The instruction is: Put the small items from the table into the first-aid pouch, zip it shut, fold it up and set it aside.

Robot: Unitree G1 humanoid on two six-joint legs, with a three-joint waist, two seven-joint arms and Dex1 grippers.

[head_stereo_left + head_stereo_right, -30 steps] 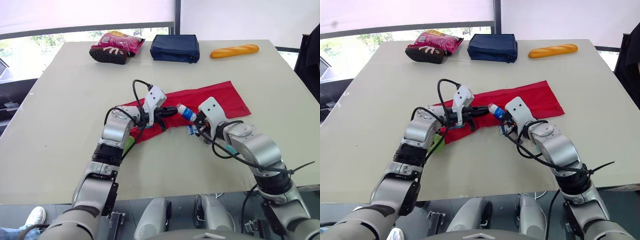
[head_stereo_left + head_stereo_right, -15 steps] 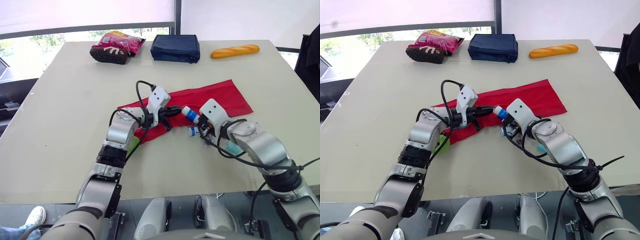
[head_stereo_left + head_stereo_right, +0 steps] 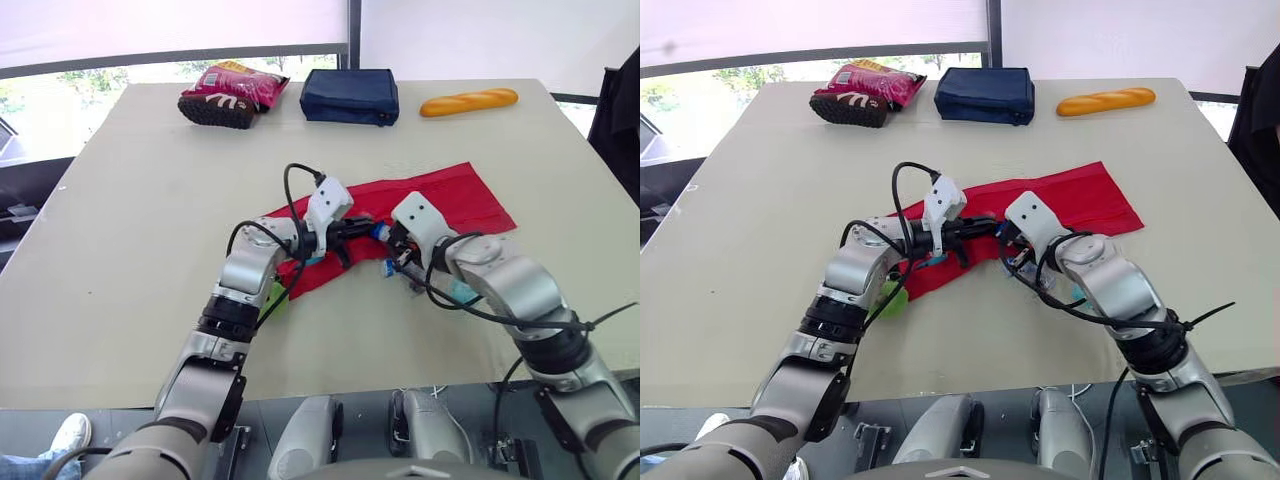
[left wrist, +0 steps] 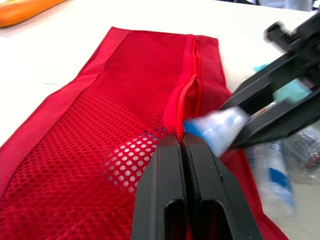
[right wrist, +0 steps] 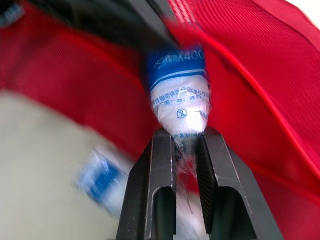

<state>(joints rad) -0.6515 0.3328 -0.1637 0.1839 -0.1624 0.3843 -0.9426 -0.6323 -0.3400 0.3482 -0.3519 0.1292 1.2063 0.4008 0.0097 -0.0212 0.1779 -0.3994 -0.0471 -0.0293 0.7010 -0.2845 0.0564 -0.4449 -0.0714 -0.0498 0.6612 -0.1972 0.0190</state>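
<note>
We log navy case [image 3: 350, 96], baguette [image 3: 468, 102], snack bag [image 3: 235, 85] beyond the red pouch [image 3: 445, 198]. The left pincer [image 4: 181, 139] pinches its zip edge; the right pincer [image 5: 185, 135] clamps a wrapped roll [image 5: 180, 95] at its opening.

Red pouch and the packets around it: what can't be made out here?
- Whether the packet has its tip inside the pouch: blurred in the left wrist view, with the left gripper covering the zip edge.
- Loose packets on the table: blurred in the right wrist view, partly behind the right gripper in the eye views; count unclear.
- Green item: mostly under the left forearm in the eye views.
</note>
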